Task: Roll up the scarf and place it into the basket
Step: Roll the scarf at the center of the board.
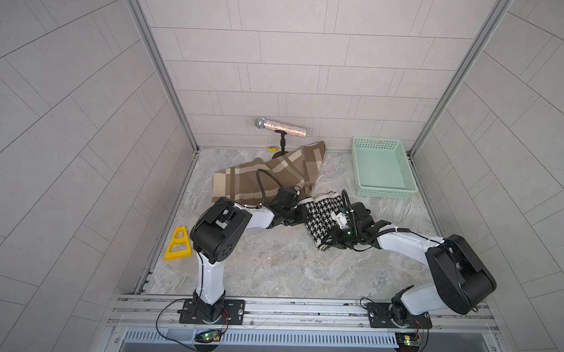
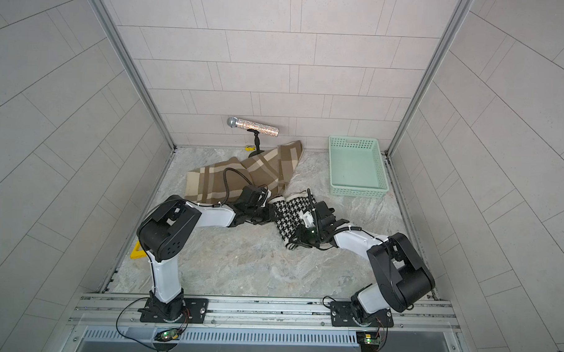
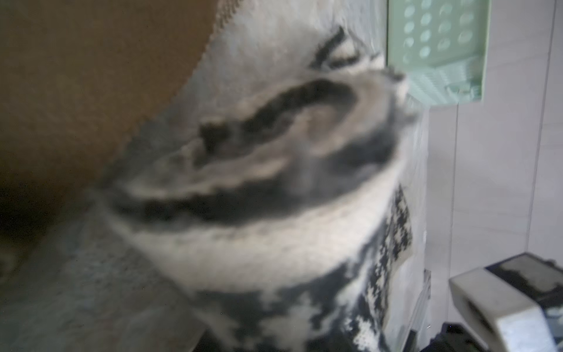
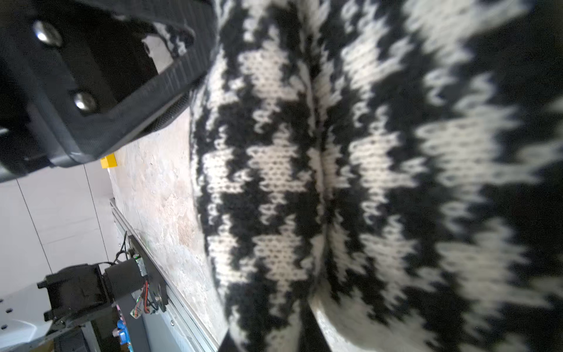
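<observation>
The rolled houndstooth scarf (image 1: pixel 318 218) lies mid-way across the surface (image 1: pixel 271 263), short of the basket (image 1: pixel 386 190) in the far right corner; I cannot tell whether either arm's jaws grip it, and a slack hold could unroll it.

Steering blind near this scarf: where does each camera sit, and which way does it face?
Both top views: high above the arm bases, looking down toward the back wall; left arm, right arm, scarf and basket show.
Left wrist: low by the scarf's rolled end, facing the basket; only a blurred piece of the right arm shows.
Right wrist: against the scarf's side, facing the left arm's base; one black gripper finger shows.
Shared: all show the scarf; left wrist and top views, the basket.
</observation>
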Motion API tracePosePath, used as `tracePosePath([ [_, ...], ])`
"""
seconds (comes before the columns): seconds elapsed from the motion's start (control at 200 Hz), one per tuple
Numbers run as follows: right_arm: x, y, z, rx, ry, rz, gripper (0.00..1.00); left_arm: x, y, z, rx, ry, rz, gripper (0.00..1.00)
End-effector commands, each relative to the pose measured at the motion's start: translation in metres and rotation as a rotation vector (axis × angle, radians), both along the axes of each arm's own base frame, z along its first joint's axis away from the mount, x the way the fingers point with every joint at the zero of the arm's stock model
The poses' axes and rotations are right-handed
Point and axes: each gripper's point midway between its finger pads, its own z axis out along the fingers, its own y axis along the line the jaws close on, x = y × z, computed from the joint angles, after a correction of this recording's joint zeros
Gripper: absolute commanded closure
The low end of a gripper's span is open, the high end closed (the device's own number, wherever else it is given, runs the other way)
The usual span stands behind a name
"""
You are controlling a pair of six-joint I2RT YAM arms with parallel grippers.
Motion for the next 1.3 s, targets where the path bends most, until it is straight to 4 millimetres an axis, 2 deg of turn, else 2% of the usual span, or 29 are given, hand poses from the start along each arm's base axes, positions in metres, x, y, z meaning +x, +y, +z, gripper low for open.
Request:
tracePosePath([
  [0.0, -0.008, -0.029, -0.003, -0.193, -0.017, 0.000, 0.61, 0.001, 0.006, -0.018, 0.038, 0.049, 0.042, 0.70],
  [0.115, -0.008, -0.063, 0.017, -0.424, -0.157, -0.006, 0.45, -0.002, 0.007, -0.018, 0.041, 0.063, 0.043, 0.70],
  [0.27, -0.010, -0.085, 0.050, -0.657, -0.361, 0.022, 0.39, -0.004, 0.005, -0.014, 0.025, 0.075, 0.037, 0.70],
  [0.37, -0.012, -0.080, 0.071, -0.784, -0.494, 0.079, 0.37, -0.005, 0.004, -0.012, 0.019, 0.077, 0.034, 0.70],
  [0.46, -0.016, -0.062, 0.088, -0.879, -0.616, 0.159, 0.36, -0.005, 0.004, -0.012, 0.017, 0.080, 0.036, 0.70],
  [0.56, -0.022, -0.034, 0.094, -0.959, -0.703, 0.265, 0.34, -0.005, 0.004, -0.012, 0.013, 0.084, 0.038, 0.70],
  [0.701, -0.020, -0.005, 0.082, -1.044, -0.717, 0.360, 0.29, -0.004, 0.002, -0.010, 0.005, 0.086, 0.034, 0.70],
  [0.946, -0.015, 0.022, 0.046, -1.155, -0.695, 0.489, 0.24, -0.004, 0.001, -0.009, -0.001, 0.087, 0.032, 0.70],
  [1.081, -0.006, 0.016, 0.027, -1.256, -0.683, 0.500, 0.19, -0.004, 0.001, -0.009, -0.004, 0.089, 0.031, 0.70],
  [1.296, 0.002, 0.002, -0.004, -1.319, -0.633, 0.526, 0.19, -0.005, -0.002, -0.007, -0.017, 0.097, 0.021, 0.70],
])
